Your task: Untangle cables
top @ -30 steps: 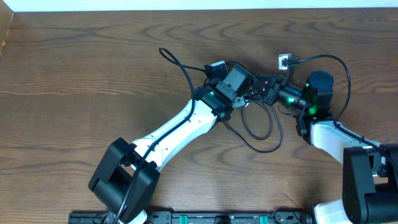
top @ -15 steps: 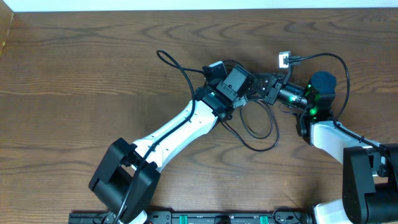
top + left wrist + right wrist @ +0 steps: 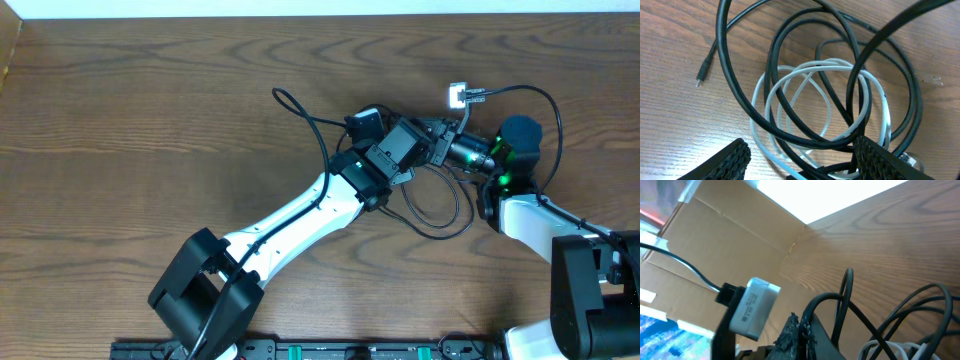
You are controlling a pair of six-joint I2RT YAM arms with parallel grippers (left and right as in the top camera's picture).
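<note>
The cables lie as a tangle on the wooden table. In the left wrist view, loops of the black cord (image 3: 813, 142) cross loops of the thinner white cord (image 3: 830, 62). A small black plug end (image 3: 702, 75) lies free to the left. My left gripper (image 3: 800, 167) hangs open just over the tangle, and strands of both cords run between its fingers (image 3: 730, 160). My right gripper (image 3: 801, 330) is shut on a black cord (image 3: 820, 298), with white loops (image 3: 880, 347) beside it. From overhead, the left gripper (image 3: 420, 152) hides most of the tangle; one black loop (image 3: 459, 212) trails toward the front.
A white adapter block (image 3: 457, 96) on a thick black arm wire hangs beside the right wrist (image 3: 470, 155). Another arm wire (image 3: 300, 112) arcs behind the left arm. A cardboard box (image 3: 715, 240) stands at the table's far left edge.
My left arm has swung right, closer to the right gripper, and its jaws have spread a little wider. The trailing black loop has shifted right. The right gripper has stayed put.
</note>
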